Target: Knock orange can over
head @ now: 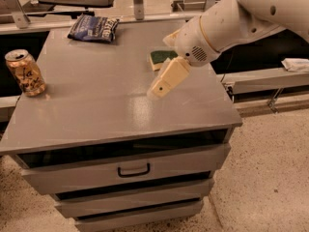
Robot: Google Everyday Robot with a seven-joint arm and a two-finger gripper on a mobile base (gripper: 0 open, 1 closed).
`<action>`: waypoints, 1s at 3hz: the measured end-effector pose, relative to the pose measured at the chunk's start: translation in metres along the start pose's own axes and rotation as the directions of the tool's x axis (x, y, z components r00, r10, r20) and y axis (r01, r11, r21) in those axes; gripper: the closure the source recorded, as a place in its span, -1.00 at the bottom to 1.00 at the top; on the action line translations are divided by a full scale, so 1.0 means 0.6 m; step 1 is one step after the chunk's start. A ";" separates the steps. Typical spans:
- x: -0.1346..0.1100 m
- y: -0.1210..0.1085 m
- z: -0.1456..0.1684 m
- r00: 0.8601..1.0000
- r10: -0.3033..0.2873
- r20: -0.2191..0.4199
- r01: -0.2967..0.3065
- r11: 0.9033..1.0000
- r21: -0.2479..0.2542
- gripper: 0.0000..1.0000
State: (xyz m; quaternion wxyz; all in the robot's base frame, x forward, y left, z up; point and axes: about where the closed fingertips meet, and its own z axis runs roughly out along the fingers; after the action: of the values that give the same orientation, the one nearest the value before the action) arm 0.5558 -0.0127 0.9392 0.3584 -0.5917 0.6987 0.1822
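Note:
The orange can stands upright near the left edge of the grey table top. It is orange-gold with dark script and a silver top. My gripper is cream-coloured and hangs from the white arm that reaches in from the upper right. It hovers well above the middle of the table, well to the right of the can and not touching it.
A dark blue snack bag lies at the back of the table. A green and yellow sponge lies behind my gripper, partly hidden by the arm. Drawers are below the top. Shelving runs behind, with speckled floor to the right.

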 end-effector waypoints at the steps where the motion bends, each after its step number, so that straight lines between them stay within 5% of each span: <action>1: 0.000 0.000 0.000 1.000 0.000 0.000 0.000 1.000 0.000 -1.00; 2: -0.012 -0.007 0.017 0.999 0.006 0.036 -0.007 1.000 0.003 -1.00; 3: -0.059 -0.030 0.077 0.989 0.006 0.147 -0.007 1.000 0.002 -1.00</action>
State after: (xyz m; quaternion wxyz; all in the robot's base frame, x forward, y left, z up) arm 0.5875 0.0389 0.9363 0.4091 -0.5740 0.6724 0.2259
